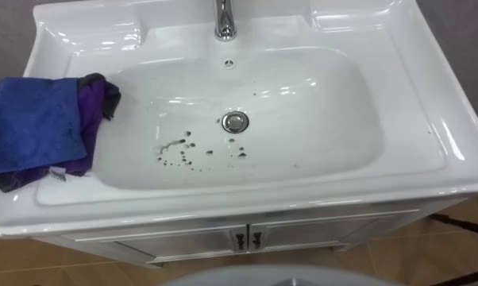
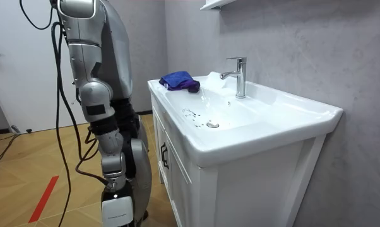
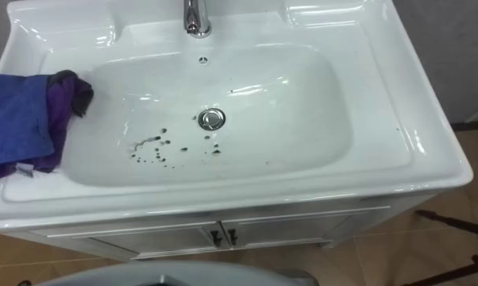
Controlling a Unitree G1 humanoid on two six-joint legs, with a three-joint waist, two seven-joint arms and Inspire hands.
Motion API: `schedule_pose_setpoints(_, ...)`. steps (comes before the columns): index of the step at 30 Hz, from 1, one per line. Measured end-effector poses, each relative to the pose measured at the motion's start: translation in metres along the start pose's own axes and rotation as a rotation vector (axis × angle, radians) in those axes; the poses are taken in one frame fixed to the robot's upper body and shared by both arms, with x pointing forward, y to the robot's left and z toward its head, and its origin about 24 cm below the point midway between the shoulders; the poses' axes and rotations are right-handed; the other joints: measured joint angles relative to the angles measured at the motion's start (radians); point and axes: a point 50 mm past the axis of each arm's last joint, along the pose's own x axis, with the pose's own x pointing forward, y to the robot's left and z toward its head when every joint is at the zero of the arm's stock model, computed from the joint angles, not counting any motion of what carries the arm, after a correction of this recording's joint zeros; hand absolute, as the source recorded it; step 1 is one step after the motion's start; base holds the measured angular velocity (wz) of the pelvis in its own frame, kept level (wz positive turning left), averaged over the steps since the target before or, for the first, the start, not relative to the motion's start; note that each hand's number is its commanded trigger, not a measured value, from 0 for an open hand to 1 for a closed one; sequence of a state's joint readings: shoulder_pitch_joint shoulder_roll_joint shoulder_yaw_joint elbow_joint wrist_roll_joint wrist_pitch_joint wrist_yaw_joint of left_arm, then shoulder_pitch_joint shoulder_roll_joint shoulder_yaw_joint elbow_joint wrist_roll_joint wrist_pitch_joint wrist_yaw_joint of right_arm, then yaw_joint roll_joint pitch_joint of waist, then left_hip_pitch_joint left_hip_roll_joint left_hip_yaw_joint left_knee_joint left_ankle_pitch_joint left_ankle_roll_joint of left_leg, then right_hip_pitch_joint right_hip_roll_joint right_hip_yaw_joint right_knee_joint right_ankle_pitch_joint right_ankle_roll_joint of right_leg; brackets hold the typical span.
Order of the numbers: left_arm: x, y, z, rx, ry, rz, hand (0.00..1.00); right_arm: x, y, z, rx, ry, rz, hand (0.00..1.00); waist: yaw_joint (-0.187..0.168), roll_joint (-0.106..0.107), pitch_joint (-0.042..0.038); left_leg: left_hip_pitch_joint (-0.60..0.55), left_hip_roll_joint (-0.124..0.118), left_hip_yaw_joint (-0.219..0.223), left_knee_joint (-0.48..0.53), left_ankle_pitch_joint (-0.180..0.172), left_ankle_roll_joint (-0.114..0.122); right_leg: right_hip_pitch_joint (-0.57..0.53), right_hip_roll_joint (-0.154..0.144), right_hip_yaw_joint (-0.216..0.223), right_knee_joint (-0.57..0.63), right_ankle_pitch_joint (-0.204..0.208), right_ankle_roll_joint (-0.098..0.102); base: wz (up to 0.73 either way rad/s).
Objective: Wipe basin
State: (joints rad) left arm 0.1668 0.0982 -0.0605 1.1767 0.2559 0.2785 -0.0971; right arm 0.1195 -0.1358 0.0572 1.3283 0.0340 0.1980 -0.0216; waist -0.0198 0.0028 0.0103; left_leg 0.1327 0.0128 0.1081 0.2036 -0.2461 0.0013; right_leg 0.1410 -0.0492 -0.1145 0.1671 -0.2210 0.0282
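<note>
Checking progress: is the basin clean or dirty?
Dirty: dark specks lie scattered beside the drain in the basin; the blue cloth sits on its left rim.

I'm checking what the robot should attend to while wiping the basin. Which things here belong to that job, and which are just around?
Part of the job:
basin
dark specks in the bowl
blue and purple cloth, lying on the basin's left rim

Just there:
tap
drain plug
cabinet under the basin
wall shelf

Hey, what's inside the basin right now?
Dark specks lie scattered beside the chrome drain in the basin. The blue and purple cloth covers the left rim, hiding whatever lies beneath.
</note>
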Motion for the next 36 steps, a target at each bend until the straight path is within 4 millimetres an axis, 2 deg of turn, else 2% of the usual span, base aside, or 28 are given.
schedule_pose_setpoints(17,-0.0001,0.0007,0.0011,0.0,-0.005,0.007,0.0,0.0,0.0005,0.0,0.003,0.0,0.001,0.0,0.001,-0.004,-0.0016,0.002,0.001,0.008,-0.001,0.0,0.0,0.0,0.001,0.006,0.003,0.0,0.0,0.0)
schedule_pose_setpoints(20,-0.0001,0.0008,0.0013,0.0,-0.007,0.009,0.0,0.0,0.0005,0.0002,0.004,-0.001,-0.007,0.0,0.002,-0.004,-0.0013,0.005,0.004,0.024,-0.002,0.0,0.0,0.0,0.003,0.013,0.003,0.001,-0.001,-0.07)
schedule_pose_setpoints(27,0.0,0.0014,0.0013,-0.009,-0.018,0.027,0.0,0.0,0.0006,0.0004,0.009,0.0,-0.013,0.0,0.003,-0.004,0.0018,0.007,0.006,0.025,-0.005,0.0,0.0,0.0,0.005,0.013,0.002,0.001,-0.002,-0.02)
schedule_pose_setpoints(36,-0.0003,0.0096,-0.0034,-0.126,-0.014,0.093,0.0,0.0,0.0007,-0.0003,0.005,0.002,-0.014,0.0,0.003,-0.01,0.0025,0.027,0.006,0.02,-0.008,0.0,0.0,0.017,0.004,0.011,0.001,0.001,-0.002,0.0)
